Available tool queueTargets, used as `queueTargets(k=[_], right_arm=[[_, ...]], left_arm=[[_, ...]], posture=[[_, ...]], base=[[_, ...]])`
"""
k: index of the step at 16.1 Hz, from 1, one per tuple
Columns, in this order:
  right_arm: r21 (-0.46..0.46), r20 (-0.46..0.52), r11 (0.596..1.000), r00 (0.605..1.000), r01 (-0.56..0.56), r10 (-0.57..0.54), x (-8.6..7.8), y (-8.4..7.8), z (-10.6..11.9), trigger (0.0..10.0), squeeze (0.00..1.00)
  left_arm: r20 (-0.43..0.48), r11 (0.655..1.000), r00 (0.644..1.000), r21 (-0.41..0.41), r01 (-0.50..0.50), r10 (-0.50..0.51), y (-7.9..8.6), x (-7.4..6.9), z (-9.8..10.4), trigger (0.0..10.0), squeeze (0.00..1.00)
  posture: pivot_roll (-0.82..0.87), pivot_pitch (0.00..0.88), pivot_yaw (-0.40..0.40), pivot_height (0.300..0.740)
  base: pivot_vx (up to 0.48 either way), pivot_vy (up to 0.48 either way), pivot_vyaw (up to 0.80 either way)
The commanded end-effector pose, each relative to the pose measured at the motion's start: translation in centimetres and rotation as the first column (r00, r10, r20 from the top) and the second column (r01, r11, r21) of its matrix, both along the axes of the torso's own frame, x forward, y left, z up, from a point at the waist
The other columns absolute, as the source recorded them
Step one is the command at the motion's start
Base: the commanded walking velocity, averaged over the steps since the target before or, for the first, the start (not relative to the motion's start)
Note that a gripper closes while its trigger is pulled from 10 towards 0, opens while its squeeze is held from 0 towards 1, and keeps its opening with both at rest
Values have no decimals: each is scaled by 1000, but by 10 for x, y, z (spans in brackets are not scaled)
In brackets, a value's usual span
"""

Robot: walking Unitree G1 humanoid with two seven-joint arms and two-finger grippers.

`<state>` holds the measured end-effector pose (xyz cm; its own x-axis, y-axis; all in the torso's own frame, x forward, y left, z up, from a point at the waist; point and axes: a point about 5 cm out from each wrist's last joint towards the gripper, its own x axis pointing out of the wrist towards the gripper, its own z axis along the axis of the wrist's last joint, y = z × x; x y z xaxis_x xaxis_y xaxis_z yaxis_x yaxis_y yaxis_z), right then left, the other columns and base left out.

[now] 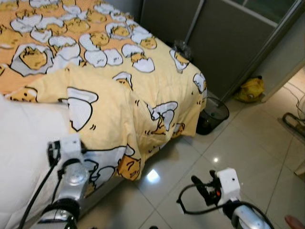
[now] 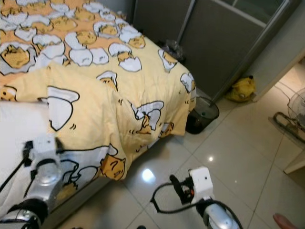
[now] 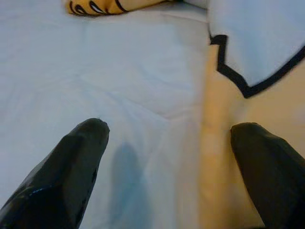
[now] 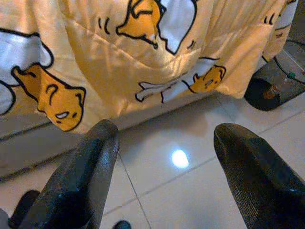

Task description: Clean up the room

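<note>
A yellow duvet (image 1: 119,90) printed with egg cartoons covers the bed and hangs over its corner toward the floor. Beside it lies bare white sheet (image 1: 24,143). My left arm (image 1: 71,171) reaches over the bed's near edge. In the left wrist view, my left gripper (image 3: 169,138) is open just above the sheet (image 3: 119,86), where it meets the duvet's edge (image 3: 224,119). My right gripper (image 1: 200,187) is open and empty over the tiled floor. It faces the hanging duvet (image 4: 143,52) in the right wrist view.
A black wire bin (image 1: 213,114) stands on the floor at the bed's far corner. A yellow plush toy (image 1: 251,89) lies against the wall beside the grey wardrobe. A fan base (image 1: 293,119) is at the right edge. A person's foot (image 1: 295,222) shows bottom right.
</note>
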<state>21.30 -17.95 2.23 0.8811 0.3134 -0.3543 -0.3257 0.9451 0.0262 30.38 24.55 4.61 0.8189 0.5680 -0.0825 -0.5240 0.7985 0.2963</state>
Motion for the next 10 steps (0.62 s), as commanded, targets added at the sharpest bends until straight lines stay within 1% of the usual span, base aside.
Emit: queueTargets(k=[1,3,4,5,6,8,9,10], right_arm=[[-17,-16,1000,1000,5,-5,-3,-7,0,10000,0],[-20,-25,1000,1000,2,-2,-4,-8,0,10000,0],[-29,-35,1000,999,-9,8,-7,-9,0,10000,0],[-33,-39,999,999,-14,13,-8,-10,1,10000,0],[-40,-45,999,999,-9,7,-8,-12,1,10000,0],[-40,-48,999,999,4,-6,-4,-12,-1,10000,0],[-40,-48,999,999,4,-6,-4,-11,-1,10000,0],[-38,-48,999,999,4,-6,-3,-10,-1,10000,0]], left_arm=[[-29,1000,999,-5,-16,16,-4,-7,-9,10000,0],[-57,997,997,-37,-60,58,1,-10,-13,10000,0],[-39,995,999,-94,-28,24,-8,-5,-13,10000,0],[-33,994,999,-110,-13,9,-12,-3,-12,10000,0],[-50,992,998,-123,17,-23,-21,-3,-16,10000,0],[-62,992,997,-125,28,-36,-26,-6,-20,10000,0],[-57,993,998,-111,32,-38,-27,-7,-20,10000,0],[-31,999,999,-39,36,-37,-26,-9,-17,10000,0]], posture=[[11,185,-221,740],[-2,184,-235,740],[-17,176,-236,740],[-18,175,-234,740],[-18,168,-225,740],[-8,162,-212,740],[-7,161,-210,740],[0,159,-204,740]], base=[[0,0,0],[0,0,0],[0,0,0],[0,0,0],[0,0,0],[0,0,0],[0,0,0],[0,0,0]])
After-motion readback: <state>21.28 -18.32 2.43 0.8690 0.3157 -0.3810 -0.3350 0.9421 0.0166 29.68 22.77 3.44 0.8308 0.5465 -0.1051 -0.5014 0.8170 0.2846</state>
